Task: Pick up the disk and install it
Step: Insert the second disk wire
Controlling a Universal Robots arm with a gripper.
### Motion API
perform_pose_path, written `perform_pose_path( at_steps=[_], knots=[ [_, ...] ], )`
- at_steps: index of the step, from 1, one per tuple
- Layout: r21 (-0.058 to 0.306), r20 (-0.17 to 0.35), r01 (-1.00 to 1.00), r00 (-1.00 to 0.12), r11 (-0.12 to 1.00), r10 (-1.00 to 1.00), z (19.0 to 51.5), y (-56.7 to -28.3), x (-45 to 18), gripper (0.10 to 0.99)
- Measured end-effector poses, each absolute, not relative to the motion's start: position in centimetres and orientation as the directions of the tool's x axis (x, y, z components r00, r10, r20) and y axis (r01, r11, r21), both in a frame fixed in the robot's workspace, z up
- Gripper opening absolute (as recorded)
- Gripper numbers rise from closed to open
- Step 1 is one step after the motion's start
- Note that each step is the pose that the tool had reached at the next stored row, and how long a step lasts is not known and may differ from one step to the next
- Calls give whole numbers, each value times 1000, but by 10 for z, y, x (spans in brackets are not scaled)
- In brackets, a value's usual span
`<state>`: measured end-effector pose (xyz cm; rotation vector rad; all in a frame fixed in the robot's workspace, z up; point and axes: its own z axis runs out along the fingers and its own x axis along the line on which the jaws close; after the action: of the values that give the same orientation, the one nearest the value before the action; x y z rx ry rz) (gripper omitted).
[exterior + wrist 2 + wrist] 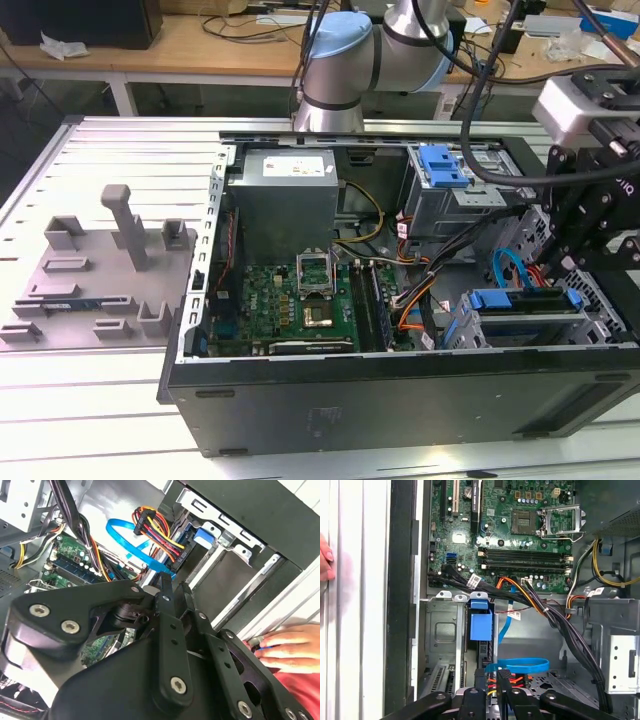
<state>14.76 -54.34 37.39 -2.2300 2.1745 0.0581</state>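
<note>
Here, a large open black desktop computer case (400, 400) lies on its side on a ribbed aluminium table (100, 440). Inside, in the exterior view, sit a big grey boxy power supply (285, 200) and a green motherboard (290, 300). The silver-and-blue robot arm (370, 55) reaches over the case toward the exterior view's right. Its black gripper (585, 235) hangs above the drive bay there; its fingers appear drawn close together with nothing between them. The disk, a flat silver hard drive in a bright blue plastic carrier frame (520, 312), sits in that bay, just below the gripper. A curled blue data cable (520, 666) lies near the fingertips in both wrist views. A person's hand (285, 647) is over the table beside the case.
</note>
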Motion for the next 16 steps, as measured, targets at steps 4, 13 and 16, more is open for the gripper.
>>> perform_pose_path(
  at_steps=[4,13,16],
  knots=[
    [7,-45,-1000,25,-25,-999,374,-543,148,235],
    [7,-44,-1000,25,-25,-999,374,-543,148,106],
    [7,-44,-1000,25,-25,-999,374,-543,148,106]
  ],
)
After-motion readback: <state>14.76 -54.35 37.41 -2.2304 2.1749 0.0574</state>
